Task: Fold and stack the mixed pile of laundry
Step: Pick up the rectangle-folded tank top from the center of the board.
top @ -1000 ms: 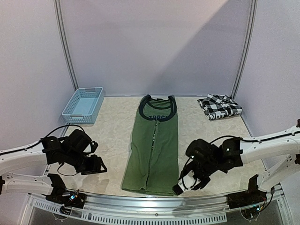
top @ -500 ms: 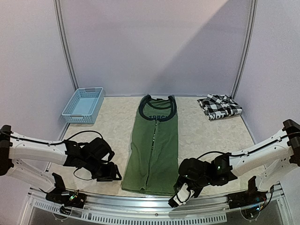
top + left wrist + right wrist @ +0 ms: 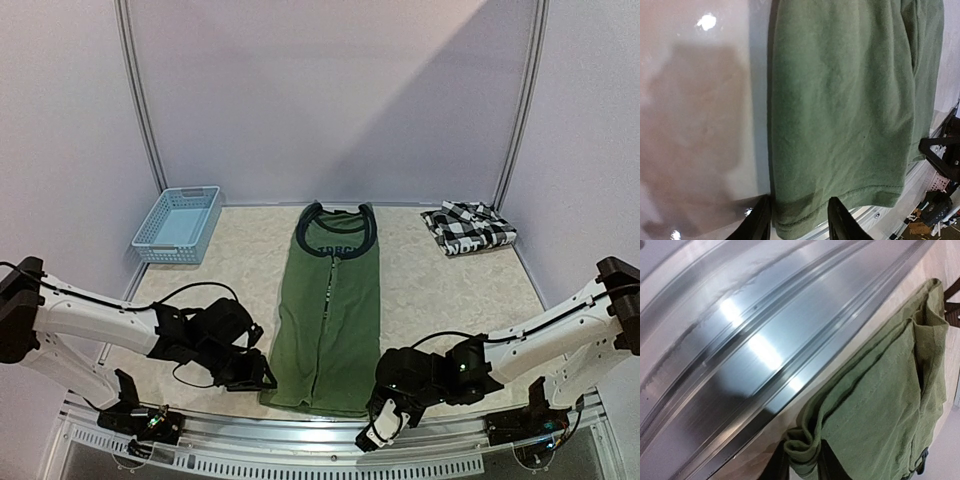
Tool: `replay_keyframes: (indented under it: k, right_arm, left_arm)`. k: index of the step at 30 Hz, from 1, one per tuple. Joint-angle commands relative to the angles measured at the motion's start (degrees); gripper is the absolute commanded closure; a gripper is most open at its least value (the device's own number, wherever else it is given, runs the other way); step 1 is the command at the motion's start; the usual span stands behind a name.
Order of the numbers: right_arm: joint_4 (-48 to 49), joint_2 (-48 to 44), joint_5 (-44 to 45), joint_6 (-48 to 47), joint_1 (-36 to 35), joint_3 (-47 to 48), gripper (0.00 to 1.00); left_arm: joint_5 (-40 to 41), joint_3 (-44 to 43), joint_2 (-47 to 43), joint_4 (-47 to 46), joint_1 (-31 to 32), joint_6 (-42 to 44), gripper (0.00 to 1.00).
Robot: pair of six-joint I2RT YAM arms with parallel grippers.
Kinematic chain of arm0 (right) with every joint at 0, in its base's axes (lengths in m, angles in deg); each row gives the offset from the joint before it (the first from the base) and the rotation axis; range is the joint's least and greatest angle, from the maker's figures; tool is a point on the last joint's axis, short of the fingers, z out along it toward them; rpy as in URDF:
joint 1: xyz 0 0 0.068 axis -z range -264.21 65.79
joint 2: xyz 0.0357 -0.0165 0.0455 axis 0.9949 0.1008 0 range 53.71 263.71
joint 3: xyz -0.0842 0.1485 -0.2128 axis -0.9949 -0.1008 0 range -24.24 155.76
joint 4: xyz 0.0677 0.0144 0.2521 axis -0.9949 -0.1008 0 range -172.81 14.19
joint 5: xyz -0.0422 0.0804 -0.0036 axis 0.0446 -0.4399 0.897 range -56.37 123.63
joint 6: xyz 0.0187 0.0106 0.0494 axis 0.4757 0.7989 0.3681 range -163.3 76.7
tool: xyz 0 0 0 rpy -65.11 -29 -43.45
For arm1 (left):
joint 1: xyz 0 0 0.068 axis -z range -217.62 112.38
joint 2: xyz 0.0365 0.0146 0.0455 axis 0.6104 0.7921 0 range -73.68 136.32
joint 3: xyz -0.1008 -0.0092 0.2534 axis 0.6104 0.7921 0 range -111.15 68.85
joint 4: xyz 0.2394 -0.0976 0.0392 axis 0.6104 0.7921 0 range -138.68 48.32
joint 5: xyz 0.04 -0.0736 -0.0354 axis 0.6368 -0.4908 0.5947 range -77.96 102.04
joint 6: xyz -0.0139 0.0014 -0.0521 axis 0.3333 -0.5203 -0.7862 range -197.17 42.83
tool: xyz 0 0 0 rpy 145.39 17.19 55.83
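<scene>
At the far left the light blue basket (image 3: 178, 225) stands on the tabletop (image 3: 430, 290), apart from the work. The left gripper (image 3: 252, 376) is low at the near left corner of the olive-green shirt (image 3: 330, 310). In the left wrist view its fingers (image 3: 760, 222) stand moderately wide on either side of the hem corner, the cloth lying flat between them, not yet pinched.

The green shirt lies in the middle of the tabletop as a long narrow strip, collar at the far end, hem at the near edge. Its sides look already folded in lengthwise, and the cross folds are left to do.

The right gripper (image 3: 386, 424) is at the near right corner. Its fingers (image 3: 779, 467) are drawn narrow on a bunched bit of hem, so that side seems gripped.

At the far right the black-and-white checked shirt (image 3: 467, 228) lies as a compact bundle — apparently folded. I judge the task past halfway — the green shirt needs folding end to end, then stacking with the checked one.
</scene>
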Motion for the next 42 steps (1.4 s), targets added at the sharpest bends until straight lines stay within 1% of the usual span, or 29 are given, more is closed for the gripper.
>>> replay_keyframes:
  k: [1, 3, 5, 6, 8, 12, 17, 22, 26, 30, 34, 38, 42]
  right_arm:
    - [-3.8, 1.1, -0.9, 0.9, -0.7, -0.1, 0.87]
    - [-4.4, 0.8, -0.6, 1.6, -0.7, 0.2, 0.90]
    - [-4.2, 0.1, 0.3, 2.1, -0.7, 0.1, 0.90]
    - [-4.1, -0.1, 0.9, 2.2, -0.7, 0.0, 0.91]
    - [-3.9, -0.4, 1.2, 2.4, -0.7, -0.3, 0.90]
    - [-5.0, -0.6, 0.9, 3.5, -0.7, -0.1, 0.96]
    - [-6.5, -3.4, 1.5, 4.8, -0.7, -1.0, 0.97]
    - [-7.6, -5.4, 2.2, 5.9, -0.7, -2.7, 0.99]
    - [-9.3, -9.8, 2.5, 7.4, -0.1, -3.2, 1.00]
    - [-12.5, -13.4, 0.1, 10.0, 3.0, -1.6, 1.00]
    - [-14.3, -15.3, -1.7, 12.1, 7.2, 0.7, 1.00]
    - [-14.9, -16.6, -2.7, 13.6, 11.2, 2.9, 1.00]
    - [-13.8, -17.6, -1.6, 14.3, 14.1, 3.8, 1.00]
  left_arm:
    - [-0.6, 0.5, 1.2, 4.5, 1.8, -0.5, 0.61]
    - [-0.7, 0.1, 0.9, 6.8, 1.9, -0.3, 0.57]
    - [-0.5, -0.4, 0.6, 8.7, 2.2, 0.0, 0.53]
    - [-0.5, -0.4, 0.7, 8.8, 2.3, 0.0, 0.53]
    - [-1.0, -0.7, 1.5, 8.2, 2.3, -0.1, 0.55]
    - [-2.8, -1.5, 5.0, 6.3, 3.1, 0.3, 0.67]
    - [-2.7, -2.2, 6.5, 4.5, 4.0, -0.5, 0.80]
    - [-1.8, -4.5, 5.8, 5.2, 4.4, -0.7, 1.00]
    - [1.1, -11.2, 4.2, 11.0, 4.9, 2.1, 1.00]
    - [2.5, -17.1, 5.0, 14.4, 5.0, 4.6, 1.00]
    - [2.3, -20.5, 7.1, 15.6, 4.9, 5.8, 1.00]
    - [3.8, -22.3, 7.0, 16.1, 4.3, 6.1, 1.00]
    - [5.7, -25.9, 7.0, 19.1, 0.9, 9.7, 1.00]
